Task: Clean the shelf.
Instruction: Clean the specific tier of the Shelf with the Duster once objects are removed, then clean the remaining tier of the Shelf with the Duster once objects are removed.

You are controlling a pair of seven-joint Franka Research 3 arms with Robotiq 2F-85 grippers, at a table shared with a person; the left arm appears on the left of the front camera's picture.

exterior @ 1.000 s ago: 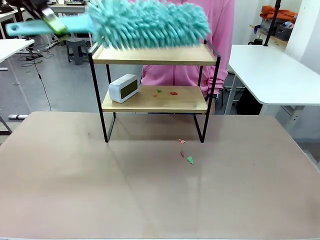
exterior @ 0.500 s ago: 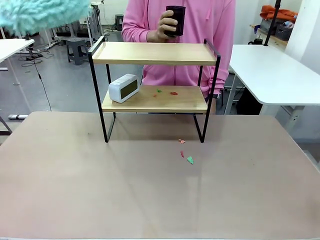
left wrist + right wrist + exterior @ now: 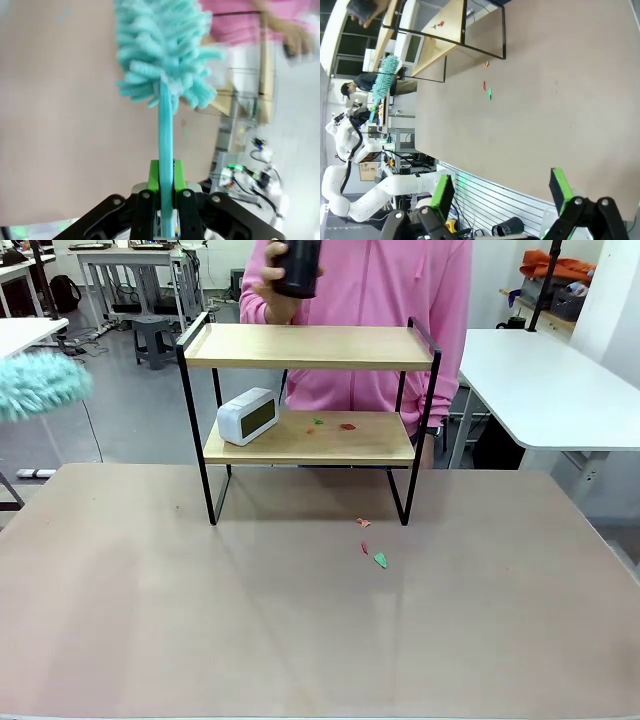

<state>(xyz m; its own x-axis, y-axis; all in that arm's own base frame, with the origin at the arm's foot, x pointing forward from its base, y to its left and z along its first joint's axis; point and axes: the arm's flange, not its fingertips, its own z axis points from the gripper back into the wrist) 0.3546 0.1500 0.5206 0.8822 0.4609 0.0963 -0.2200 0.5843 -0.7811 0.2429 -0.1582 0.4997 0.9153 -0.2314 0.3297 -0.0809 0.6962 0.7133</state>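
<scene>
Front view: we see the shelf (image 3: 308, 347) upright at the middle of the table's (image 3: 150, 620) far edge. Its top board is bare. On the lower board a white clock (image 3: 247, 416) sits at the left end, with small green and red scraps (image 3: 333, 424) near the middle. A few loose bits (image 3: 375, 552) lie on the table just in front of the shelf's right legs. A person (image 3: 380, 290) in pink stands behind the shelf. One hand (image 3: 268, 285) holds a dark cup (image 3: 298, 265) above the left part of the top board, apart from it. The fluffy teal duster (image 3: 38, 385) pokes in past the table's far left corner, well apart from the shelf.

Left wrist view: we see the left gripper (image 3: 166, 172) clamped on the duster's handle, green pads pressed to both sides. The head sticks out ahead over the table. The shelf is off to the right, blurred.

Right wrist view: we see the right gripper (image 3: 501, 190) with its jaws wide apart and nothing between them. The table spreads out ahead. The shelf is far off toward the top left of the picture, with the loose bits near its legs and the duster farther off.
</scene>
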